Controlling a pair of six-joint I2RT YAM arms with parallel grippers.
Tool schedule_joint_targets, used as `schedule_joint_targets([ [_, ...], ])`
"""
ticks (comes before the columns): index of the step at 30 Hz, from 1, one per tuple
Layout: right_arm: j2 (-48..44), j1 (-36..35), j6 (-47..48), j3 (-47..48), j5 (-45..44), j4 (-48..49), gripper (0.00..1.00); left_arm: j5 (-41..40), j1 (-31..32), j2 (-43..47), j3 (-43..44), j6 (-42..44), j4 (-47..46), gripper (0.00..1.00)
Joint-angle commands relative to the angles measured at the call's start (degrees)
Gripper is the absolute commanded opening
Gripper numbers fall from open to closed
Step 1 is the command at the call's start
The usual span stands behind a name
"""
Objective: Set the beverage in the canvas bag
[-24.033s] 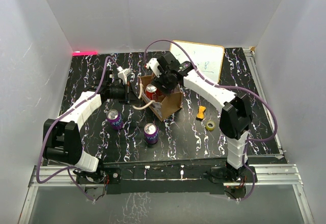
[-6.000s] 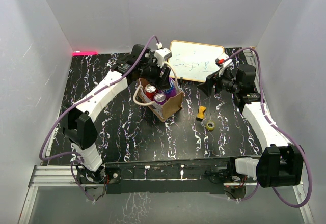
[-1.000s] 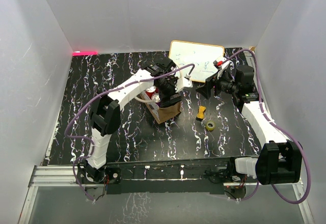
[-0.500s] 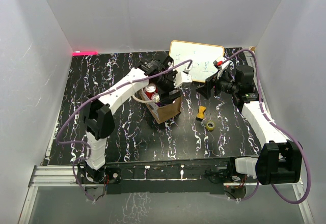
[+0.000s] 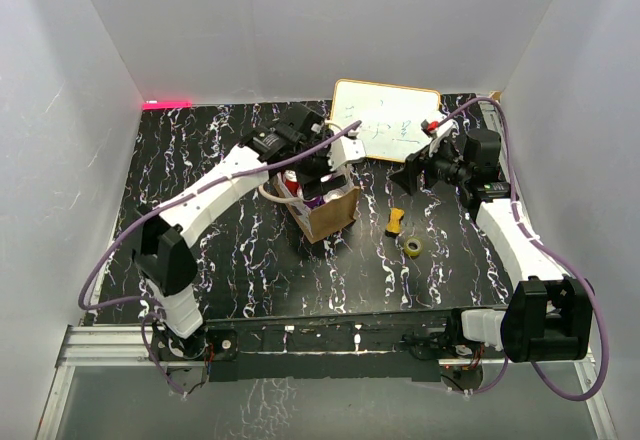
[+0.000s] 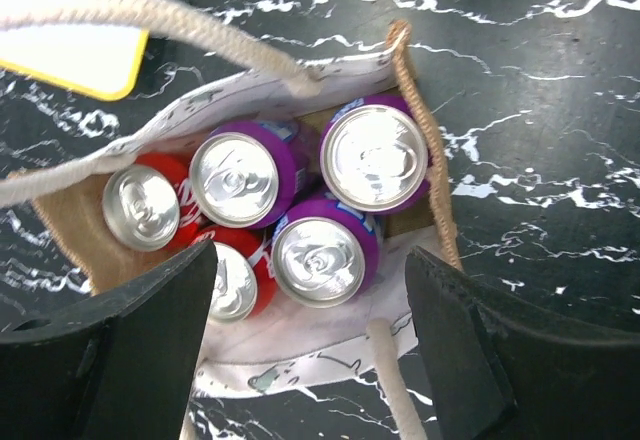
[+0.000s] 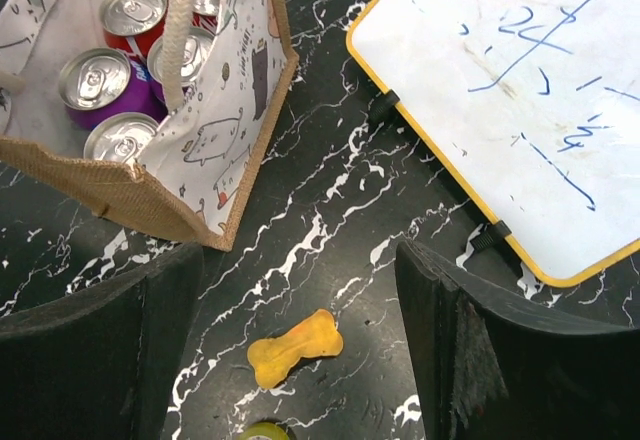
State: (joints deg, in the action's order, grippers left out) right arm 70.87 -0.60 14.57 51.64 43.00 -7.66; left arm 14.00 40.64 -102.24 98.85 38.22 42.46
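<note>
The canvas bag (image 5: 336,216) stands mid-table, tan with a whitish patterned side (image 7: 232,125) and cream rope handles (image 6: 205,32). Several beverage cans stand upright inside it: three purple ones (image 6: 373,158) (image 6: 234,179) (image 6: 318,260) and two red ones (image 6: 141,207) (image 6: 232,282). My left gripper (image 6: 310,260) hangs open right above the bag's mouth (image 5: 325,173), holding nothing. My right gripper (image 5: 408,175) is open and empty over bare table to the right of the bag; its own view (image 7: 300,260) looks down on the bag's corner.
A yellow-framed whiteboard (image 5: 385,120) lies behind the bag, near my right gripper. A yellow bone-shaped toy (image 7: 297,347) and a yellow-green tape roll (image 5: 413,247) lie on the black marbled table (image 5: 230,250) right of the bag. White walls enclose the table.
My left arm's elbow has swung out to the left while its open gripper stayed over the bag. The right arm has moved up and away from the bag.
</note>
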Motion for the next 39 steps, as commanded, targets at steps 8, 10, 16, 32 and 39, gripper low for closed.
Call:
schedule_joint_targets([
  [8,1.6,2.4,6.8,7.0,-6.4,-6.8,0.83,-12.8,-3.9,9.6,-7.5,-7.2,-14.3,0.75],
  [10,2.8,2.4,8.1,8.7,-8.8,-9.1,0.84,-12.2,-6.6,10.6,-7.5,-9.8,-15.5,0.75],
  [16,5.3,2.4,7.2,13.8,-22.0,-11.8,0.97,-13.5,-15.6,15.5,-12.0,-19.9,-23.0,0.86],
  [32,18.3,2.4,-6.7,27.8,-33.5,-20.0,0.99,-18.4,-31.4,31.5,-27.6,-36.7,-36.6,0.97],
  [39,20.5,2.4,-4.7,32.4,-35.2,-22.2,0.99,-22.8,-38.8,32.1,-30.5,-42.8,-36.1,0.97],
])
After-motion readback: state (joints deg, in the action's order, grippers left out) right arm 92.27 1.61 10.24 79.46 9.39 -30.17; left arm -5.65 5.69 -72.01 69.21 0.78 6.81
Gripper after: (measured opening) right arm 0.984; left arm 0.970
